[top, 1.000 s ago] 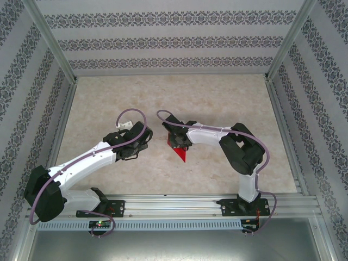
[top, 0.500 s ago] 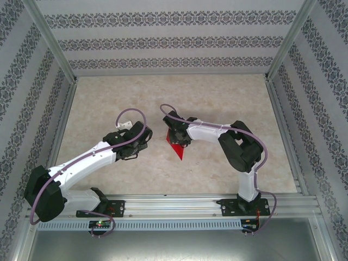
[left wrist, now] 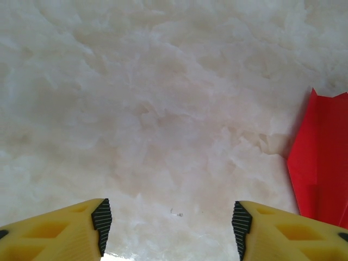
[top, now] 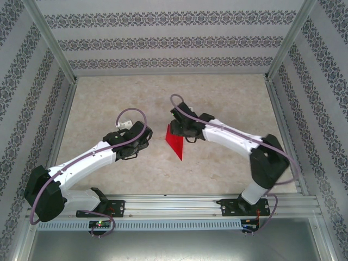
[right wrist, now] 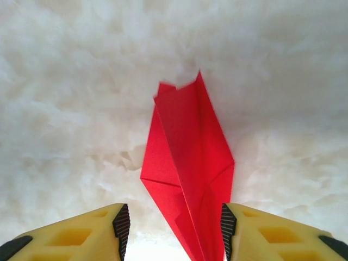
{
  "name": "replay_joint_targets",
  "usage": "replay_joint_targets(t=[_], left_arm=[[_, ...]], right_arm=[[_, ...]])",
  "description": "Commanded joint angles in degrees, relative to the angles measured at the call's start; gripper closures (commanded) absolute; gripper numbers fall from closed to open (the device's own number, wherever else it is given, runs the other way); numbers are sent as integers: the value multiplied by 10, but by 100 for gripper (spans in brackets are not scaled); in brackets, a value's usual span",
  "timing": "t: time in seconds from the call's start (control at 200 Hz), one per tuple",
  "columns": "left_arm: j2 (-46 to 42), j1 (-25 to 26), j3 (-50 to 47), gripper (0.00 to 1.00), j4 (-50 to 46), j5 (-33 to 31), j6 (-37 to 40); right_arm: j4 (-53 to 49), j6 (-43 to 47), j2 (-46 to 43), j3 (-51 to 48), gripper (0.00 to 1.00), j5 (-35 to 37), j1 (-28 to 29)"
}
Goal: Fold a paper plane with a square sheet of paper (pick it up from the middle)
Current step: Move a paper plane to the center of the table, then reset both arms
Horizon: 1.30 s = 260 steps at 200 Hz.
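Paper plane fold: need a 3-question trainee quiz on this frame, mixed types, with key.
1. True or false: the left tool is shut on the paper.
2. Pick one: which tool has the paper's narrow end between its open fingers? A. left tool B. right tool C. neither
3. Fill in: the folded paper lies on the ___.

Key
1. False. The left tool is open with nothing between its fingers, and the paper sits off to its side.
2. B.
3. Table.
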<state>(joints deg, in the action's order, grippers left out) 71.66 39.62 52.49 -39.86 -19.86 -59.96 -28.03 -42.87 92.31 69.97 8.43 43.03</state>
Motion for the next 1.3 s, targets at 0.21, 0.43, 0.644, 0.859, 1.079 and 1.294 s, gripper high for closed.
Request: replay_joint_targets(t=[0.21,0.43,0.644,0.859,1.079,1.294], left_arm=[[-18,-11,17,22,-26,-74,41],[-54,-12,-6,13,-17,-135,61],[-96,-13,-39,0,26,-195,112],[-139,-13,-64,0,42,-250,169],[-175,-14,-90,0,41,-298,192],[-196,-23,-109,0,61,-360,233]], right_arm=[[67,111,-279,-187,34,276,-11],[186,254,-397,-333,20,326,-100],[283,313,-352,-411,18,259,-217],[339,368,-259,-390,17,215,-279],[554,447,-159,-431,17,142,-297],[736,474,-110,-471,16,26,-345]])
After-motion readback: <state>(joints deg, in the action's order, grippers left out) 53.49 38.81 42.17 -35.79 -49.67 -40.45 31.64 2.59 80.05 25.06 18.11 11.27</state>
